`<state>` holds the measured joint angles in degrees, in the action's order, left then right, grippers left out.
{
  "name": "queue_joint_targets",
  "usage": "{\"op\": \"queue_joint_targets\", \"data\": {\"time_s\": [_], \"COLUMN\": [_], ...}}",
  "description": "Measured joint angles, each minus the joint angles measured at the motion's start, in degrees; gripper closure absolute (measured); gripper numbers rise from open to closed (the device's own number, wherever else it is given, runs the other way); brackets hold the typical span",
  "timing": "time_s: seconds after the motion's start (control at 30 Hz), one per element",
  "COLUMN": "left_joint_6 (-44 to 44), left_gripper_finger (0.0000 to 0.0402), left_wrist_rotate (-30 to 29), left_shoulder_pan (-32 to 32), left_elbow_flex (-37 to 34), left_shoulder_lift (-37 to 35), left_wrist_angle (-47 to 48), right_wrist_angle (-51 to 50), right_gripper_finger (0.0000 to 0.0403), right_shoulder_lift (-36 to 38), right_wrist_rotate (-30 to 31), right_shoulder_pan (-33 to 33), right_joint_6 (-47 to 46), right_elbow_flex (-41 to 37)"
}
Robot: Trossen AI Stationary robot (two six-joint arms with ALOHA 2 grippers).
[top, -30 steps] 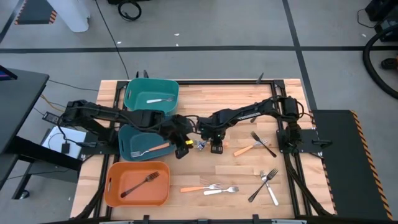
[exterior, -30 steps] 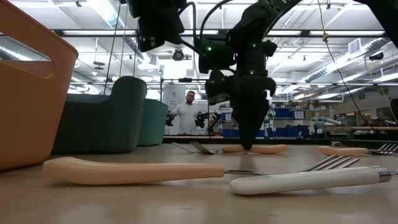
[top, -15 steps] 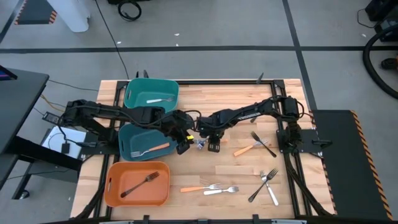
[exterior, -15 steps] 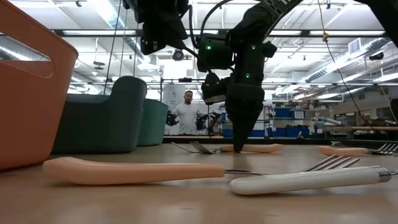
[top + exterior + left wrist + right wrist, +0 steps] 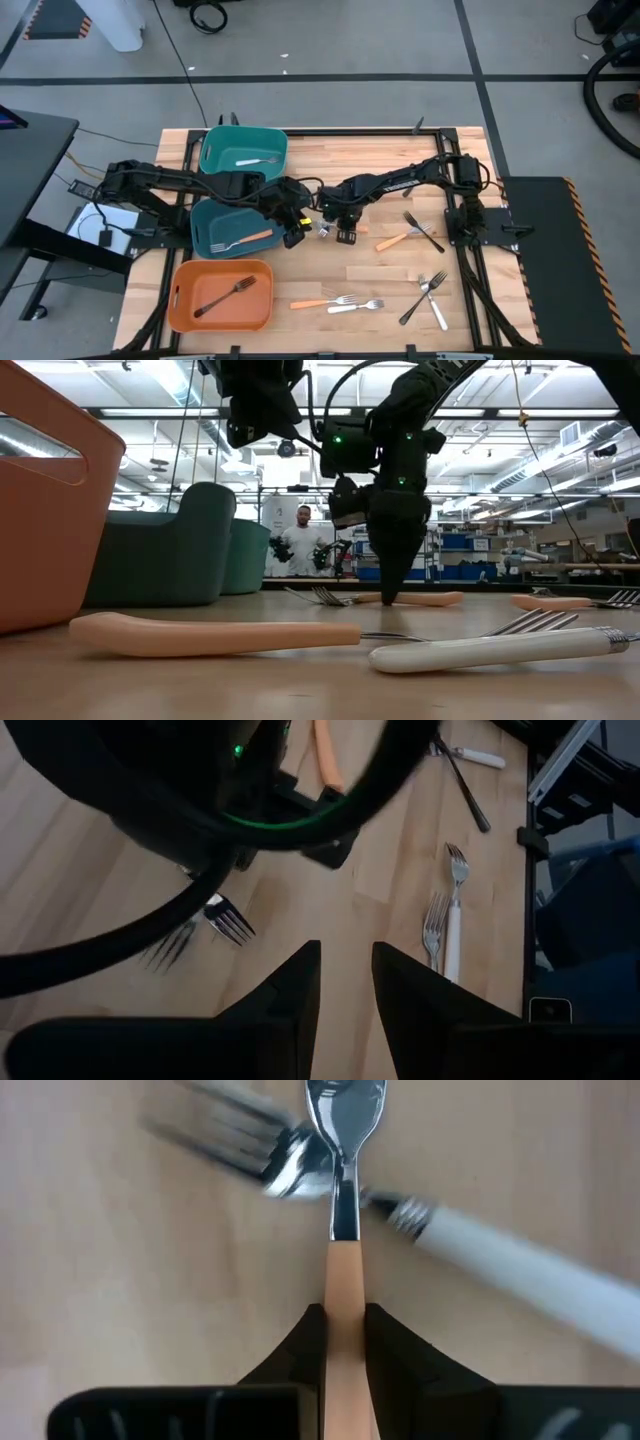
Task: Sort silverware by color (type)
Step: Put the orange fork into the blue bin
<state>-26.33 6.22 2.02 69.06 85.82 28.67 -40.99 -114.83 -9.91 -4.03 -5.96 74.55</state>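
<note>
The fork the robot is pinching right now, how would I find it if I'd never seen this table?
Start at the three bins along the table's left side and find the middle one, the dark teal bin. Just to its right, both arms meet mid-table. The orange-handled fork sits between the right gripper's jaws, crossing over a white-handled fork; only its handle is pinched.

A pale butcher-block wooden table (image 5: 370, 160) carries two teal plastic bins (image 5: 244, 150), an orange plastic bin (image 5: 221, 296) and scattered small forks (image 5: 345, 302) with orange, white and apparently black handles, lying singly and in crossed pairs.
</note>
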Motion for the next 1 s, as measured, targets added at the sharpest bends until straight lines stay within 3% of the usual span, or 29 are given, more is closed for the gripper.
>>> {"op": "queue_joint_targets", "data": {"time_s": [0.2,0.5,0.73,1.0], "left_joint_6": [-1.54,-1.76,-5.72,-12.19], "left_gripper_finger": [0.0299,0.0299,0.0299,0.0299], "left_wrist_rotate": [0.03,-0.04,-0.21,-0.18], "left_shoulder_pan": [-0.43,-5.40,-9.26,-12.76], "left_elbow_flex": [0.00,0.04,0.04,0.02], "left_shoulder_lift": [-1.97,-5.48,-5.38,-5.18], "left_wrist_angle": [-0.04,-1.60,-1.98,-14.63], "right_wrist_angle": [-4.54,-4.94,-4.89,2.88], "right_gripper_finger": [0.0352,0.0352,0.0352,0.0352], "right_shoulder_lift": [5.31,13.15,23.59,33.10], "right_wrist_rotate": [-6.65,-4.66,2.57,10.31], "right_shoulder_pan": [-0.10,-2.15,-6.72,-11.20], "right_joint_6": [0.14,0.03,-0.77,-4.86], "right_elbow_flex": [0.83,1.02,1.02,1.22]}}
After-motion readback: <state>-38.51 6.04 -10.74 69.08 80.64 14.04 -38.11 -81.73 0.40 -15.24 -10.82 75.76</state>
